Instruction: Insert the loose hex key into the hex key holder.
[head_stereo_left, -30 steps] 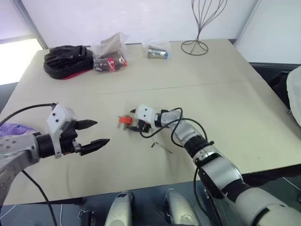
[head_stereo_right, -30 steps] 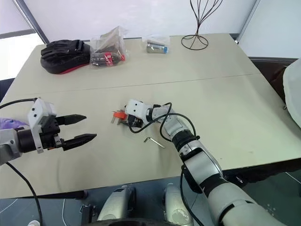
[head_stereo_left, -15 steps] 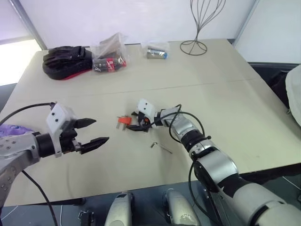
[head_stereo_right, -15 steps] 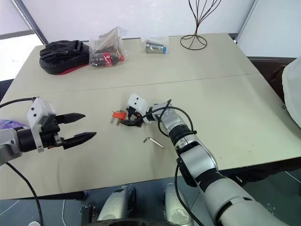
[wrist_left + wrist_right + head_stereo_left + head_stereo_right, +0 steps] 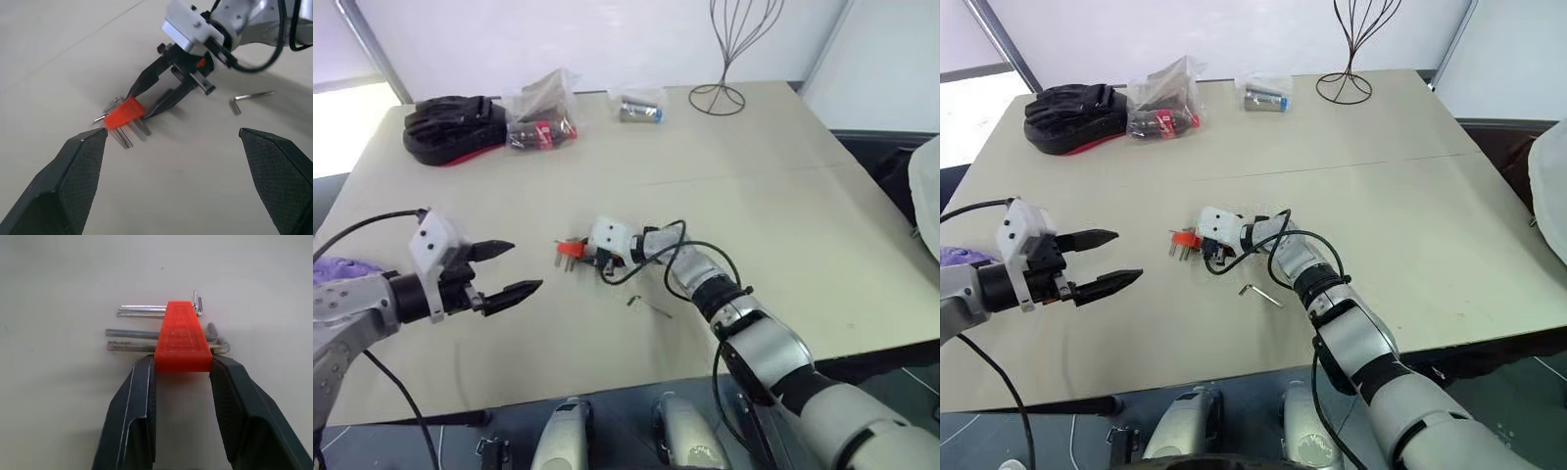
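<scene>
The hex key holder (image 5: 183,339) lies flat near the middle of the beige surface (image 5: 783,225), a small orange-red block with several grey keys poking out of both sides. The right gripper (image 5: 182,377) pinches the wide end of the block, one black finger pressed against each side, low over the surface. The loose hex key (image 5: 649,305) lies on the surface just near and right of that gripper, beside the right forearm and apart from the holder; nothing covers it. A black cable loops off the right wrist above the spot between the holder and the key.

The left gripper (image 5: 512,269) hovers to the left of the holder, well apart from it, its fingers spread wide with nothing between them, pointing toward the block.

Along the far edge sit other things, all well away from the work: a black and red bag (image 5: 453,126) at the far left, a clear plastic bag (image 5: 541,112) with dark and red contents beside it, a small metal can (image 5: 640,112) in clear wrapping, and a wire stand (image 5: 728,54) further right.
</scene>
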`<state>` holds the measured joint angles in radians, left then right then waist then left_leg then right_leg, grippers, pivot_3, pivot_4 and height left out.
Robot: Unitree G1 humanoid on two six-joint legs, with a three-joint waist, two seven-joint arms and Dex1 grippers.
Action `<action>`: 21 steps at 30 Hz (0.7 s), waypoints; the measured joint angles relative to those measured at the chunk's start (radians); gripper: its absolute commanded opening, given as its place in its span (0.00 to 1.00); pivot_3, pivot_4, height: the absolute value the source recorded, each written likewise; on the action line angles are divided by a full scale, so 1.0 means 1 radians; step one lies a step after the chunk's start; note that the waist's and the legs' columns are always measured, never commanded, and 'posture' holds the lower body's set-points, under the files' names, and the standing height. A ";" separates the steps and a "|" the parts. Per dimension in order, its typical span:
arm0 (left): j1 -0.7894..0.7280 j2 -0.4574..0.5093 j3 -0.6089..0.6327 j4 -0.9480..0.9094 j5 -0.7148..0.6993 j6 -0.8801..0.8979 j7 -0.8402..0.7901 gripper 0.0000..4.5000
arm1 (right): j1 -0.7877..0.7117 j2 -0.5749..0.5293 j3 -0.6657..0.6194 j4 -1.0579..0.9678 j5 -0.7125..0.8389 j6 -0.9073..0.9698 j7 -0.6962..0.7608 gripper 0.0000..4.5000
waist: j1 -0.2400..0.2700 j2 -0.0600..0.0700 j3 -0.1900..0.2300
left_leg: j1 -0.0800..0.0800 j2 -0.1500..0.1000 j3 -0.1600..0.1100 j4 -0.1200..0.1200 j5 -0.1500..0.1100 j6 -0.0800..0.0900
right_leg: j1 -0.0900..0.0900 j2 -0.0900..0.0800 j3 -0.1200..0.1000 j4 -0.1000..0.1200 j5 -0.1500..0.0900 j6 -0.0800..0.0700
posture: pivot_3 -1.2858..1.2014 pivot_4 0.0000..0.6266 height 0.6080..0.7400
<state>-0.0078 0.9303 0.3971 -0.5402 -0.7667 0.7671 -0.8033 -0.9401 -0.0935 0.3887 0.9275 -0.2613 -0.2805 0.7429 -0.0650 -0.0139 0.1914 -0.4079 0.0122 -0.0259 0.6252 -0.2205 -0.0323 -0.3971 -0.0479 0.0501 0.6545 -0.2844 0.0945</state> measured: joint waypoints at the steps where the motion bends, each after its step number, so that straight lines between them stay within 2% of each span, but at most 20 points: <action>1: -0.025 0.000 -0.013 0.018 0.003 -0.009 -0.002 1.00 | 0.002 -0.043 0.043 -0.033 -0.065 -0.070 -0.073 0.23 | 0.006 0.000 0.000 | 0.000 -0.001 0.000 0.000 0.001 -0.001 | 0.000 -0.001 0.000 0.000 0.000 0.000 | 0.52 0.24 1.00; 5: -0.148 -0.020 -0.082 0.102 0.024 -0.033 -0.014 1.00 | 0.000 -0.259 0.148 -0.178 -0.314 -0.264 -0.281 0.23 | 0.033 0.000 0.000 | -0.002 -0.004 0.000 0.001 0.001 -0.001 | -0.004 -0.001 -0.001 -0.003 -0.001 -0.001 | 0.52 0.24 1.00; 8: -0.275 -0.051 -0.158 0.165 0.036 -0.040 -0.030 1.00 | 0.016 -0.356 0.159 -0.282 -0.419 -0.334 -0.369 0.23 | 0.033 -0.001 0.001 | -0.004 -0.004 0.000 0.001 0.001 0.000 | -0.001 0.000 0.000 -0.003 0.001 0.002 | 0.52 0.24 1.00; 16: -0.585 -0.159 -0.298 0.354 0.068 -0.062 -0.098 1.00 | 0.026 -0.472 0.088 -0.557 -0.525 -0.431 -0.556 0.23 | 0.023 -0.002 0.001 | -0.016 -0.003 0.000 0.004 0.002 0.000 | -0.014 0.006 -0.001 0.004 0.002 0.004 | 0.52 0.24 1.00; 21: -0.669 -0.202 -0.349 0.421 0.083 -0.075 -0.153 1.00 | 0.009 -0.494 0.045 -0.627 -0.530 -0.468 -0.597 0.23 | 0.020 -0.002 0.001 | -0.015 -0.003 0.001 0.005 0.002 0.000 | -0.014 0.005 0.000 0.004 0.002 0.004 | 0.52 0.24 1.00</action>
<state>-0.6773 0.7281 0.0481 -0.1195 -0.6834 0.6921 -0.9562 -0.9308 -0.5875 0.4340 0.3003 -0.7917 -0.7480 0.1455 -0.0452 -0.0159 0.1928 -0.4234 0.0087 -0.0249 0.6305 -0.2187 -0.0326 -0.4110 -0.0424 0.0498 0.6587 -0.2825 0.0985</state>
